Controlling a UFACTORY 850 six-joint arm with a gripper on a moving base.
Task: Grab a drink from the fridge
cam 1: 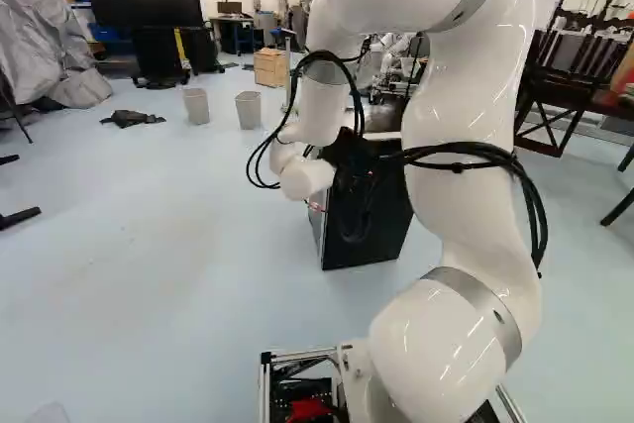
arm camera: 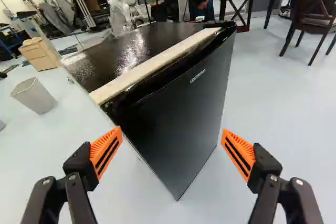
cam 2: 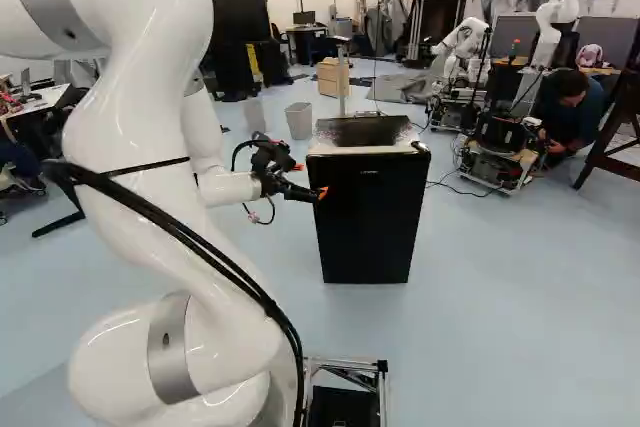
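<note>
The jaws stand wide apart, holding nothing, their orange pads (arm camera: 105, 153) near the upper front corner of the black fridge (cam 2: 365, 217). It stands upright on the pale floor (cam 1: 168, 274), its closed door (arm camera: 181, 114) facing the white arm (cam 2: 150, 217) and blocking the inside. Beyond it are two bins (cam 1: 249, 111) and a wooden cabinet (cam 2: 332, 78); farther right, another robot (cam 2: 465, 47) and dark wooden chairs (arm camera: 314, 11).

The glossy white arm (cam 1: 461, 96) has rounded joints, grey bands (cam 1: 482, 310) and black cables (cam 2: 225, 265); its black gripper (cam 2: 320, 193) wears ribbed orange pads (arm camera: 106, 150) and silver screws (arm camera: 46, 181).
</note>
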